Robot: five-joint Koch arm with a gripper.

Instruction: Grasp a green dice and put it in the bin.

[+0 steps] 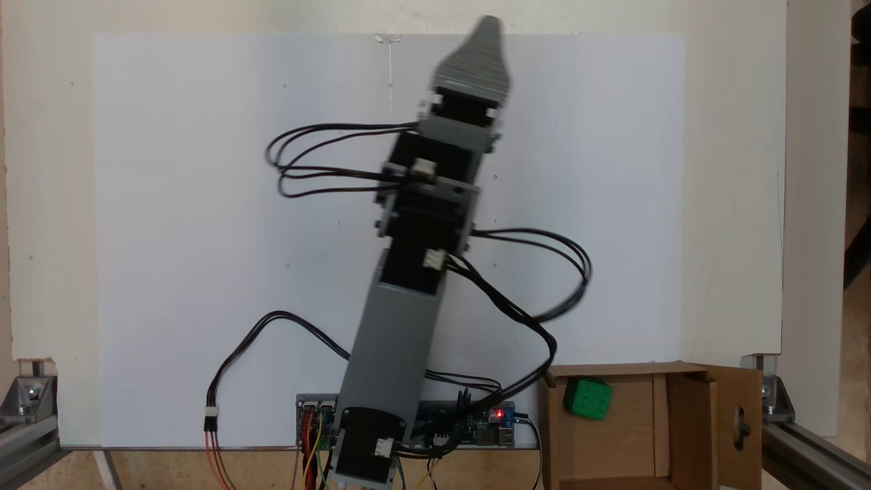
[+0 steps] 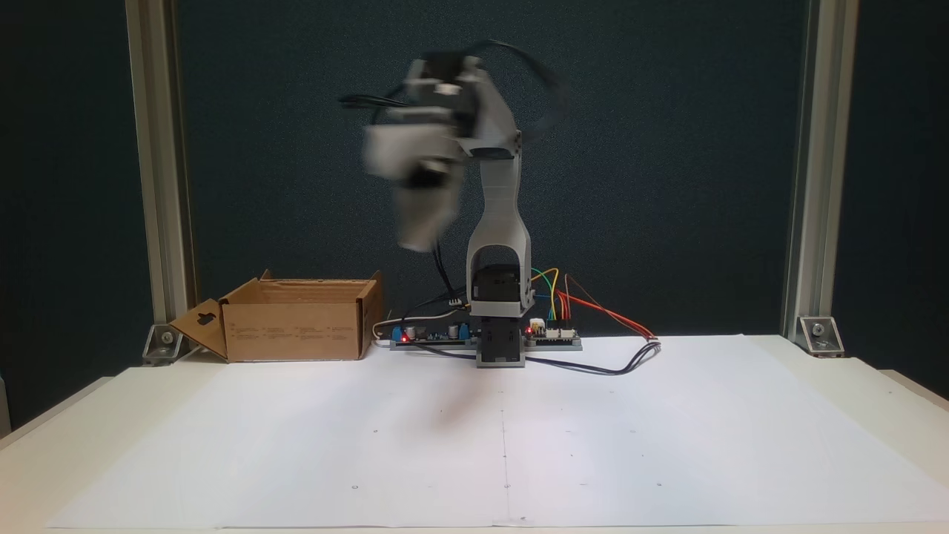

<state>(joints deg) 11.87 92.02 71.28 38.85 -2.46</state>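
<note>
White paper [image 1: 204,238] under us, task looked done.
Green dice [image 1: 588,398] lay in the bin [image 1: 680,435], well apart from our gripper [image 1: 488,30]; its jaws' state we couldn't tell.

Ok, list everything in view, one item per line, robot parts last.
green dice: one, bright green, inside the bin, near its upper left corner in a fixed view.
bin: one, brown cardboard, bottom right in one fixed view, left of the arm's base in the other.
white sheet: one, covers the tabletop.
circuit boards: red lights lit, beside the arm's base.
metal posts: two, silver, at the table's back corners.
arm: one, grey and black, raised, motion-blurred.
end effector: grey, over the sheet's far edge, state unclear.
</note>
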